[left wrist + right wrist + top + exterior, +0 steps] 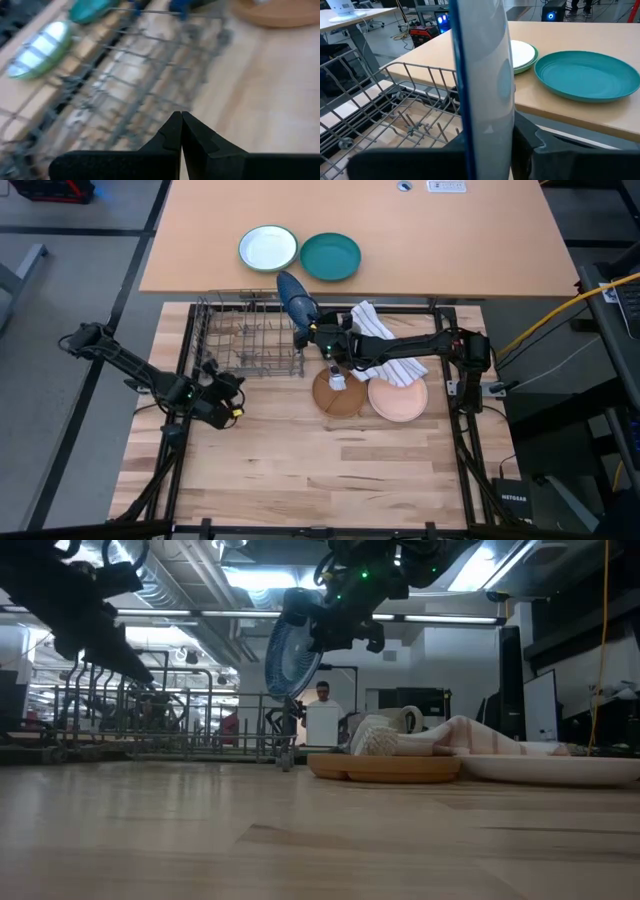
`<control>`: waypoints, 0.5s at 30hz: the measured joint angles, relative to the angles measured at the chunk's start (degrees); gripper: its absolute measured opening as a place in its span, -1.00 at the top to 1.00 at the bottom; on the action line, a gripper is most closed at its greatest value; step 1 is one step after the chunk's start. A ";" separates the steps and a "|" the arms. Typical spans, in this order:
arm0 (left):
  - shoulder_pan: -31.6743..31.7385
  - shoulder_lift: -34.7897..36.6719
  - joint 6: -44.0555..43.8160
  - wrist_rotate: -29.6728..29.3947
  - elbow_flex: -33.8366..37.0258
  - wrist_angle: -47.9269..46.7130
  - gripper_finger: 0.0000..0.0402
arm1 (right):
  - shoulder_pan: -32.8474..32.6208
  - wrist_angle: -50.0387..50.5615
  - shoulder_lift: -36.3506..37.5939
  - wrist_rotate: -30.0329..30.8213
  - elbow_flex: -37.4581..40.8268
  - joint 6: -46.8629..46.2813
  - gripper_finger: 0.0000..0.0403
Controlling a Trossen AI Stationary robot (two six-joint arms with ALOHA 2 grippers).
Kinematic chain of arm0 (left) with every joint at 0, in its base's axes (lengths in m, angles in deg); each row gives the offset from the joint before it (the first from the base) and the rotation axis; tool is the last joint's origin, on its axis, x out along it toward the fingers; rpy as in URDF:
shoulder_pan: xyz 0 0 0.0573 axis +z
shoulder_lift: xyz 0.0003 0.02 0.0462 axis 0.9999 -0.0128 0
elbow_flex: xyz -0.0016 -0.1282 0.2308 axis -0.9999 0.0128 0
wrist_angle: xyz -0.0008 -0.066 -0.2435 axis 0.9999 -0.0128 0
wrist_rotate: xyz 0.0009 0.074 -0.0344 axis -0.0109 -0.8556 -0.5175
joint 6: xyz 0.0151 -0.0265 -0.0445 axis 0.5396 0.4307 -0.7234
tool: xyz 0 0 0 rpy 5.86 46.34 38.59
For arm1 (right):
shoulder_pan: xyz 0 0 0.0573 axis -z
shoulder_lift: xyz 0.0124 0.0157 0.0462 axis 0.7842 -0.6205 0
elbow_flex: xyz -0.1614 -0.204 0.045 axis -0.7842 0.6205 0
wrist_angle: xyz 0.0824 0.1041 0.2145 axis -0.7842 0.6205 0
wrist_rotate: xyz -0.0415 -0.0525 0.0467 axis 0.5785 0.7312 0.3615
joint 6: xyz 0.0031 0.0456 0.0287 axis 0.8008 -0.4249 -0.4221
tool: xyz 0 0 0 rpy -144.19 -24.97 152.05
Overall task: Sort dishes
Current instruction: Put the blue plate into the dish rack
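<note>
My right gripper is shut on the dark blue plate and holds it in the air over the right end of the wire dish rack. The low view shows the plate on edge, above the rack. The brown wooden plate lies flat on the table, and the pale salmon-pink plate lies right of it, touching it. A small white object sits on the wooden plate. My left gripper is shut and hovers near the rack's front left, touching nothing. My right gripper pinches the dark blue plate at its rim, one finger on each face. The fingers reach in from the table's right side. The plate stands on edge, lifted clear, sticking out past the fingers toward the far edge, above the rack.
A striped cloth lies under my right arm, partly over the pink plate. On the far table sit a white plate with a green rim and a teal plate. Bare wood lies toward the near edge.
</note>
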State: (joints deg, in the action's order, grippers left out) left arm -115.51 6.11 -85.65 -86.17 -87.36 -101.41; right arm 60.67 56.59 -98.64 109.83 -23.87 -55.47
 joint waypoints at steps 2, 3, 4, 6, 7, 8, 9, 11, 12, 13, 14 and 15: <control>-0.02 0.00 1.33 3.32 -0.06 3.08 1.00 | 0.00 0.02 0.00 -0.22 0.00 1.17 0.77; -0.02 0.00 2.24 5.00 -0.35 3.94 1.00 | 0.00 0.00 0.00 -0.29 0.00 1.27 0.77; -0.02 -0.01 3.65 6.42 -0.74 4.55 1.00 | 0.00 0.00 0.00 -0.26 0.00 1.31 0.77; -0.02 0.00 6.88 8.65 -1.93 5.06 0.99 | -0.02 0.00 0.00 -0.34 0.00 1.31 0.77; -0.02 0.00 8.41 9.03 -2.58 4.98 0.97 | 0.00 0.02 0.00 -0.47 0.00 1.31 0.77; -0.02 0.00 9.87 9.14 -3.31 4.77 0.94 | 0.00 0.00 0.00 -0.80 0.02 1.31 0.77; -0.02 0.00 11.34 9.16 -4.16 4.51 0.89 | 0.00 0.00 0.00 -1.21 0.02 1.33 0.77; 0.41 0.03 14.63 8.86 -5.92 4.37 0.78 | 0.00 0.00 0.00 -1.34 0.02 1.57 0.77; 0.78 0.04 16.32 8.43 -6.67 4.34 0.71 | 0.00 0.00 0.00 -1.37 0.02 1.99 0.77; 1.27 0.04 17.80 7.82 -7.27 4.26 0.63 | 0.00 0.00 0.00 -1.42 0.02 2.53 0.77; 1.86 0.04 18.94 7.20 -7.82 3.80 0.56 | 0.00 0.00 0.00 -1.61 0.02 2.72 0.77; 2.56 0.04 19.66 6.70 -8.27 2.93 0.48 | 0.00 0.00 0.00 -2.06 0.02 2.77 0.77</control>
State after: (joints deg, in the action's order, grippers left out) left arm -112.95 6.15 -65.99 -79.47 -95.62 -98.47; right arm 60.67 56.59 -98.64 107.78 -23.85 -52.70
